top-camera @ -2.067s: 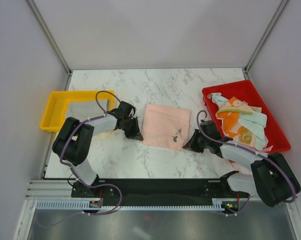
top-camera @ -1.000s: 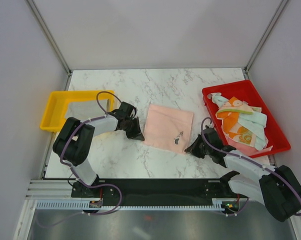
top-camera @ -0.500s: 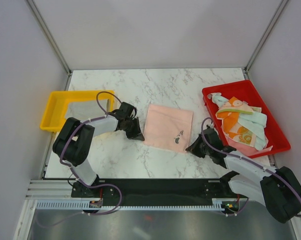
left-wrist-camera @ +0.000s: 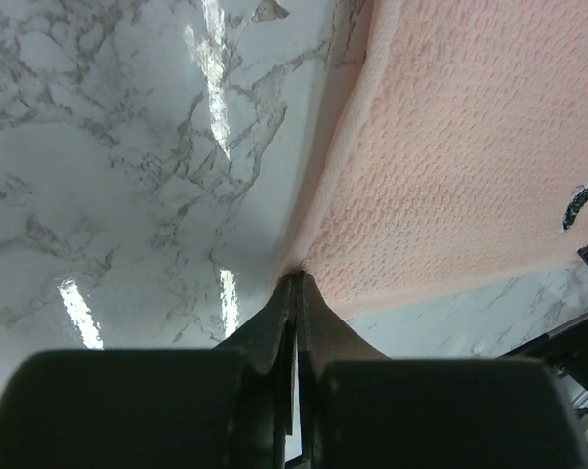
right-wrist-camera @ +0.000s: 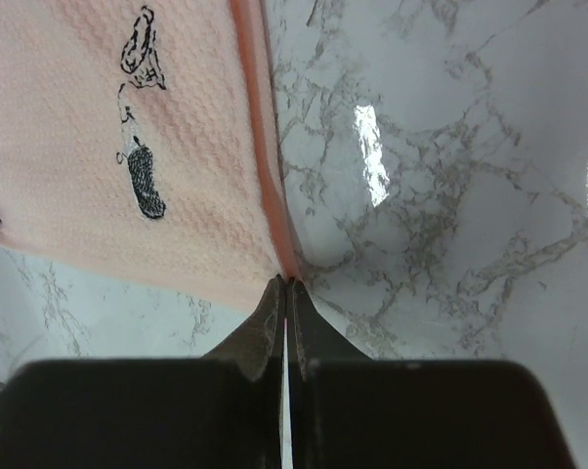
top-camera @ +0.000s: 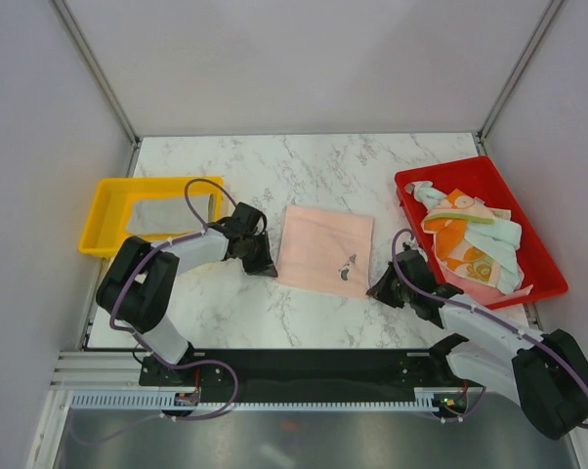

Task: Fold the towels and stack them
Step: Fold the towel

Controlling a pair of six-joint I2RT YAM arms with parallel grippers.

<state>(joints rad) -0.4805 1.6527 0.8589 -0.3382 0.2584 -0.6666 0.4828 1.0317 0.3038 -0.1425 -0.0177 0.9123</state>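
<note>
— towels first: where are they seen?
— one pink towel (top-camera: 325,251) is laid flat on the tabletop (top-camera: 274,166) between the two arms; other towels (top-camera: 470,239) are heaped in the red tray (top-camera: 411,181) at the right.
— and how are the arms posed?
— both are stretched low over the tabletop and angled inward. the left fingers (left-wrist-camera: 270,332) are pressed together on the towel's near left corner, the right fingers (right-wrist-camera: 265,322) on its near right corner; the cloth is drawn to a point at each tip.

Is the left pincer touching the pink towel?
Touching. The left wrist view shows the left pincer shut on a corner of the pink towel.
</note>
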